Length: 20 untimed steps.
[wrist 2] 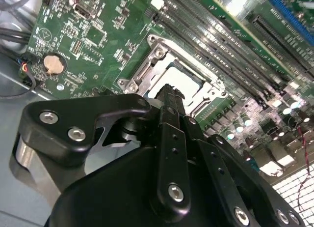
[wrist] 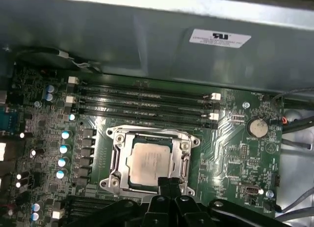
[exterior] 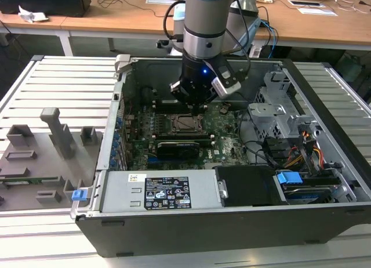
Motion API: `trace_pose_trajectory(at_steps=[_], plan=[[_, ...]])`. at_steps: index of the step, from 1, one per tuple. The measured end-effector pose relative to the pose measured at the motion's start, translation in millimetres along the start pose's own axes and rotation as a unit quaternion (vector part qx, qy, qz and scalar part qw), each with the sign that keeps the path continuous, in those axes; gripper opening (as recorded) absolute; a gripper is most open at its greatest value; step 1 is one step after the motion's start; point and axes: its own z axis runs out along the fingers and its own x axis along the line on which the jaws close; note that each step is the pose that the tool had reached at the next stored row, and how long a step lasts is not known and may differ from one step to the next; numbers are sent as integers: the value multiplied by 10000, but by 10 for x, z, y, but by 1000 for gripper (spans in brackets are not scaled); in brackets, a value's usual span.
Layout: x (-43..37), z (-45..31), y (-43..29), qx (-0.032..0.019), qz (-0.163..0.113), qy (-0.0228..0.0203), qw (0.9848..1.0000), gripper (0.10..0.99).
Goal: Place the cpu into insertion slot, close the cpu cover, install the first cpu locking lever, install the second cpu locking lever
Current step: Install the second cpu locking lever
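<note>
The arm comes straight down from above into the open computer case (exterior: 324,163), its wrist vertical and the gripper (exterior: 196,107) hanging just over the far edge of the insertion slot (exterior: 186,123) in the exterior view. In the first wrist view the black fingertips (wrist: 169,184) stand pressed together into one narrow point — nothing is between them — right at the near rim of the slot (wrist: 153,160). The second wrist view shows the same: the gripper (wrist 2: 169,92) drawn to a closed tip over the socket frame (wrist 2: 147,72). One cpu (wrist: 149,160) lies flat in the slot, its silver-grey top facing up and showing through the window of the one cpu cover (wrist: 182,160), which lies down flat around it as a silvery frame. Whether the locking levers are latched I cannot tell. The slot sits in the green motherboard (wrist: 235,153), beside four long memory slots (wrist: 142,101) that run in parallel between the socket and the case wall. One round coin battery (wrist: 257,128) sits on the board well apart from the socket. In the exterior view one long black expansion card (exterior: 182,146) stands near the socket on the side toward the power supply (exterior: 162,192), and to the exterior view's left a grey fixture tray (exterior: 40,158) rests on the slatted table (exterior: 64,82).
</note>
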Motion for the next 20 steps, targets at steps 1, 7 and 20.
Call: trace_pose_trajectory(at_steps=[1, 7, 20], plan=[[2, -1, -15, 0, 0, 0, 10000, 106], [6, -24, -32, 1, 0, -1, 10000, 106], [17, -161, -144, 4, 1, -1, 10000, 106]])
